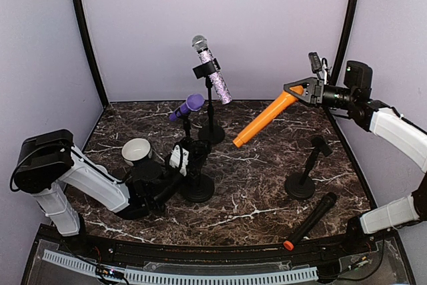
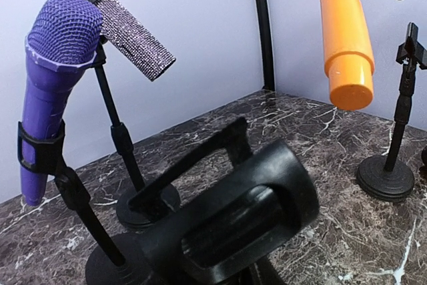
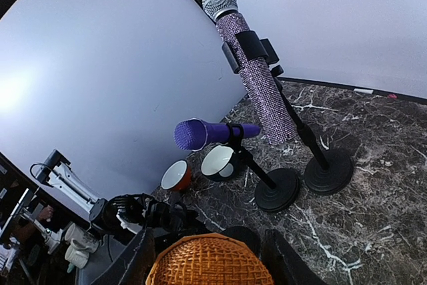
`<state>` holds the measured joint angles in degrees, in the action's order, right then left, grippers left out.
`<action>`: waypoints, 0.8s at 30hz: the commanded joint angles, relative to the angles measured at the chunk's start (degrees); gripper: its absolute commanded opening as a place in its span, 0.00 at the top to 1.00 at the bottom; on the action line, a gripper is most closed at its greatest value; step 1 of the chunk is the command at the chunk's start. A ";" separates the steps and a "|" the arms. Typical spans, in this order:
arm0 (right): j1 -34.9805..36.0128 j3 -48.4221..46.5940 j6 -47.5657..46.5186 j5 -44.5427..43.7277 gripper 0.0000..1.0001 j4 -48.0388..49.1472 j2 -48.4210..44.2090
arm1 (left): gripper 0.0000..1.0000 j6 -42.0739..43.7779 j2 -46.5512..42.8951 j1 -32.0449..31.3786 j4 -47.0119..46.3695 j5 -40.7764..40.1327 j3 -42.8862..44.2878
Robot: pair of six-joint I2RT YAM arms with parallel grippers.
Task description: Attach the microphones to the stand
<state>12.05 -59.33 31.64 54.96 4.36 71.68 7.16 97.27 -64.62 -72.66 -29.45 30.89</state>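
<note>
**Fig.** The right gripper (image 1: 298,91) is clamped on the mesh head of the orange microphone (image 1: 265,118). The body slopes down and away from its fingers, with the tail hanging free over the table (image 1: 253,198).

- **Handling:** the microphone looks like a stiff, light plastic tube, smooth and tapered, so it may slide or swing. Held by one end, it is a long lever. A hold nearer mid-body would likely steady it.
- **Left gripper** (image 1: 181,159): it sits low, with an empty stand clip (image 2: 233,221) at its fingers. Whether it has closed on that clip cannot be told, as the fingers are hidden.
- **Already clipped:** the purple microphone (image 1: 187,107) and the glitter microphone (image 1: 213,75) rise just beyond the left fingers. This crowds the clip's far side.
- **Open room:** there is free space between the orange tail and the clip.
- **Below the right fingers:** a second empty stand (image 1: 303,175). The black microphone (image 1: 309,222) lies close to the table's near edge.
</note>
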 commanded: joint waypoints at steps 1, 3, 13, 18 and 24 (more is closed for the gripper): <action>0.89 0.54 -2.79 3.29 1.00 5.15 -0.86 | 0.88 0.74 -0.85 2.98 -4.70 13.05 2.37; 1.72 0.35 -5.91 4.48 1.00 6.28 -0.46 | 0.90 1.01 -0.03 3.41 -4.44 13.68 3.87; 9.17 -11.14 -32.62 -0.80 1.00 -6.88 3.53 | 0.94 -0.82 2.78 3.40 -7.58 9.72 4.67; 12.02 -14.39 -33.95 -0.71 1.00 -6.88 5.18 | 0.97 -3.62 2.28 3.36 -9.35 8.01 2.95; 15.11 -18.54 -32.36 0.66 1.00 -7.36 7.38 | 1.00 -6.88 2.12 3.36 -10.30 5.45 2.59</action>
<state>25.34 -73.89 -0.95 54.41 -4.25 78.26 3.22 101.06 -61.19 -75.35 -21.71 33.54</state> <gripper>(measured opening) 0.503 0.254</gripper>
